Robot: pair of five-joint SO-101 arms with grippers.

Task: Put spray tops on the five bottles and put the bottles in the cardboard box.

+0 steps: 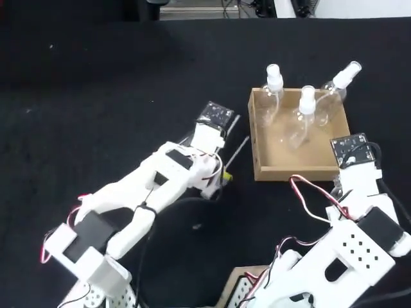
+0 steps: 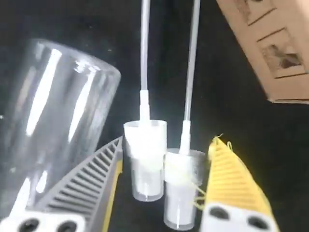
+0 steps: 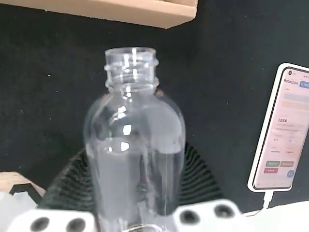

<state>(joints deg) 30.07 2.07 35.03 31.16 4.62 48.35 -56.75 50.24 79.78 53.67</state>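
Uncapped clear bottle clamped in the right gripper, neck pointing away from the gripper toward the cardboard box. A strip of bare black surface separates the neck rim from the box wall. The left gripper is moderately parted and straddles two spray tops lying side by side, dip tubes running straight out ahead of the fingertips; cannot tell whether the fingers press on them. A second open bottle lies just outside the grey finger. A box corner sits ahead, past the yellow finger, with dark surface between. In the high view, three capped bottles are in the box, leaning toward the wall farthest from the right gripper; the nearer half of the box floor is bare. Print: panels on the box side, illegible. A lit phone with its cable lies beside the right gripper, screen text too small to make out. A wooden board edge shows on the gripper's other side.
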